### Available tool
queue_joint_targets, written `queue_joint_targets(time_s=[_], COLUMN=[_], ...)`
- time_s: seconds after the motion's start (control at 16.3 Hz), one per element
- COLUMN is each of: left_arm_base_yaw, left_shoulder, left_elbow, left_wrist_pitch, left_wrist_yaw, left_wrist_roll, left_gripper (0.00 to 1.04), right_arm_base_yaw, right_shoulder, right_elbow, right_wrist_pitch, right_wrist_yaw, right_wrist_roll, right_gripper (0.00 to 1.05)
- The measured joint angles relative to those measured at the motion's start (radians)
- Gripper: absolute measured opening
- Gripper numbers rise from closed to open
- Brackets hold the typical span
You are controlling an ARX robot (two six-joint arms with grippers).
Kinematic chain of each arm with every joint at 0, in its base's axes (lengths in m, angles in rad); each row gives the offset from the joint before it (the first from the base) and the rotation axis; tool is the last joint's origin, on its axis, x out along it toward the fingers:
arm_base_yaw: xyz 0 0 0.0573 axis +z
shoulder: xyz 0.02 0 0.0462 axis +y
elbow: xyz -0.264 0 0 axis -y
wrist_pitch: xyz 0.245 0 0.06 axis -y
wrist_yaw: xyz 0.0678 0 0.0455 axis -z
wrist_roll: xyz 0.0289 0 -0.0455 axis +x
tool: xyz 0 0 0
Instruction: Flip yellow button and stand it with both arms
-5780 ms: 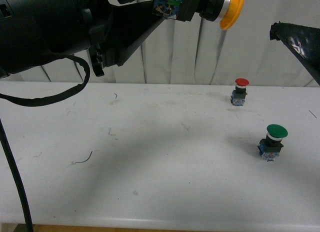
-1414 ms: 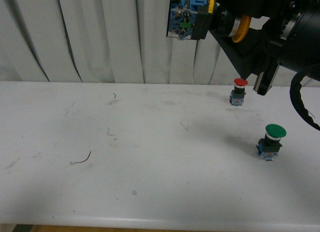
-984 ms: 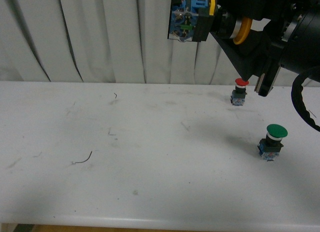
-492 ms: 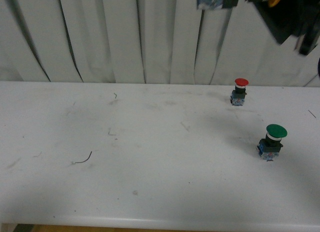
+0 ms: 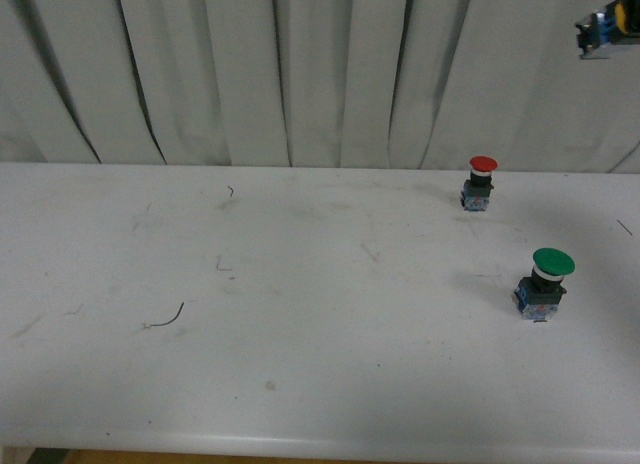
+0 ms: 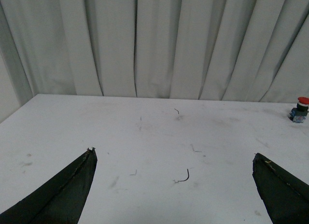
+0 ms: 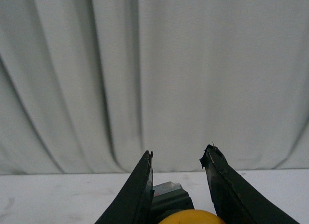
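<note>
The yellow button [image 7: 186, 216] is held between the two black fingers of my right gripper [image 7: 181, 156], its yellow cap and dark neck low in the right wrist view. In the front view only a sliver of the button [image 5: 604, 24] shows at the top right edge, high above the table. My left gripper [image 6: 174, 159] is open and empty over the white table [image 6: 145, 151]; its two black fingertips [image 6: 72, 185] stand wide apart. The left arm is out of the front view.
A red-capped switch [image 5: 481, 183] stands at the back right of the table, also seen in the left wrist view [image 6: 300, 110]. A larger green-capped switch [image 5: 545, 283] stands nearer at the right. A short dark wire scrap [image 5: 165, 317] lies left of centre. Grey curtain [image 5: 300, 74] behind.
The right arm with the yellow button has swung to the right, nearly out of the front view. Earlier the left arm held the button, then withdrew. The switches on the table have not moved.
</note>
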State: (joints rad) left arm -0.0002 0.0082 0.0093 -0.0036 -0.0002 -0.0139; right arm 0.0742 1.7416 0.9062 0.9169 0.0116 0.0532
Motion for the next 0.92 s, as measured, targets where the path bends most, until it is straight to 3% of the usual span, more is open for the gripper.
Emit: queue_joint_targets(time_s=[0.18, 0.31, 0.68, 0.92], left_arm_base_yaw=[0.0, 0.0, 0.0, 0.0], left_shoulder=[0.0, 0.0, 0.0, 0.0], left_elbow=[0.0, 0.0, 0.0, 0.0], left_wrist_pitch=[0.0, 0.0, 0.0, 0.0], left_wrist_yaw=[0.0, 0.0, 0.0, 0.0], left_wrist_roll=[0.0, 0.0, 0.0, 0.0], left_gripper=[0.98, 0.98, 0.98, 0.98], right_arm_base_yaw=[-0.026, -0.036, -0.045, 0.003], right_shoulder=[0.042, 0.073, 0.246, 0.397], right_elbow=[0.067, 0.103, 0.317, 0.508], right_wrist_pitch=[-0.061, -0.13, -0.44, -0.69], right_wrist_yaw=[0.077, 0.098, 0.161, 0.237], right_wrist_roll=[-0.163, -0.175, -0.07, 0.019], right_gripper=[0.32, 0.32, 0.32, 0.32])
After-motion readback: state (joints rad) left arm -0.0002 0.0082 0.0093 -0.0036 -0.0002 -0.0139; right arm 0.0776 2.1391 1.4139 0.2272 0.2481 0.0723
